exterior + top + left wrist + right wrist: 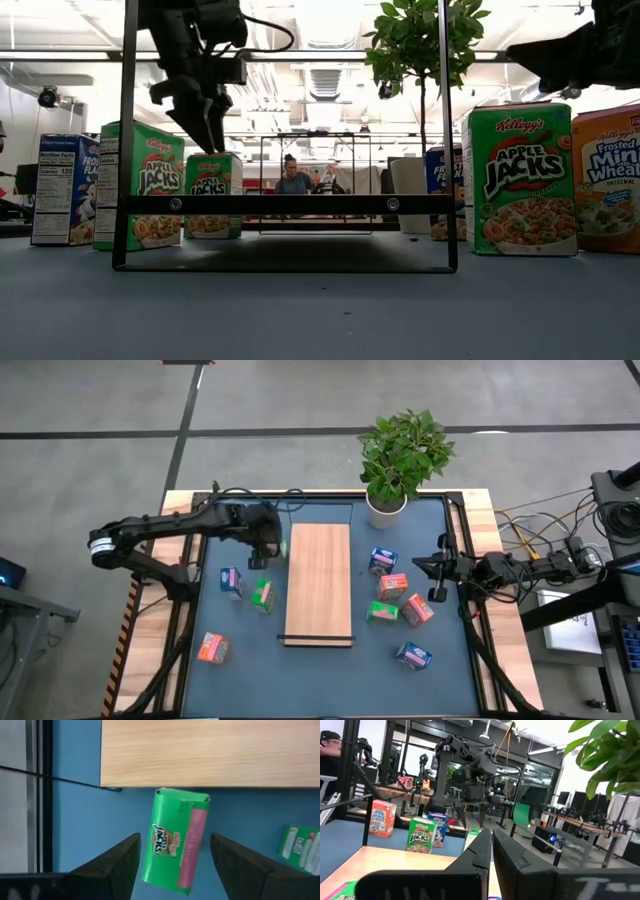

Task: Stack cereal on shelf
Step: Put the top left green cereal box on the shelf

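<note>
The shelf point(318, 582) is a long light-wood board lying flat in the middle of the blue table top. A green cereal box point(175, 840) stands on the mat just off the shelf's left long edge point(210, 782); the low view shows it upright point(213, 195). My left gripper point(175, 838) hangs open over it, pointing steeply down, one finger on either side and clear of the box. More cereal boxes lie left point(231, 582) and right point(393, 586) of the shelf. My right gripper point(437, 575) waits shut at the table's right side.
A potted plant point(400, 460) stands at the far edge behind the shelf. Blue point(231, 582), green point(262, 595) and orange point(212, 648) boxes lie left of the shelf, several more to its right point(412, 655). A person shows in the room beyond point(293, 178).
</note>
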